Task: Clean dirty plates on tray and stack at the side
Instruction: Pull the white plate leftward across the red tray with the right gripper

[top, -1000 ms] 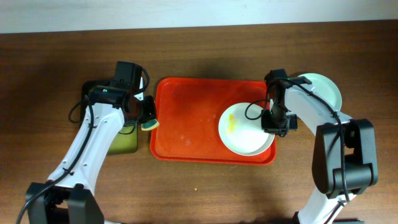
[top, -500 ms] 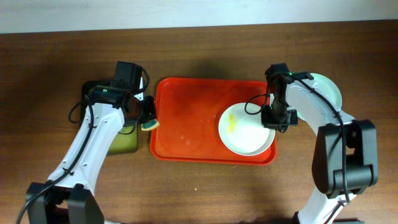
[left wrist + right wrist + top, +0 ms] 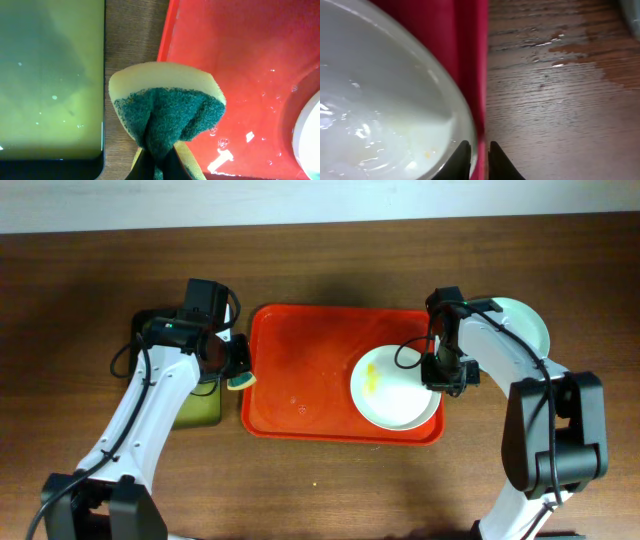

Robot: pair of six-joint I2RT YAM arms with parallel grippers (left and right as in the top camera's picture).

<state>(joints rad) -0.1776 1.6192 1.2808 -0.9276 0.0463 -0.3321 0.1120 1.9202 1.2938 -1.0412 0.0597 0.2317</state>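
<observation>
My left jaws are clenched on the sponge (image 3: pixel 165 100), between green tray (image 3: pixel 50 75) and red tray (image 3: pixel 240 50). My right jaws straddle that rim by the smeared white plate (image 3: pixel 395 395) inside; tips cropped, can't tell if gripping.

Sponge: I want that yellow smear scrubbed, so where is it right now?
In the overhead view the sponge is pinched in the left hand, over the gap between the left rim of the red tray and the olive-green tray.
</observation>
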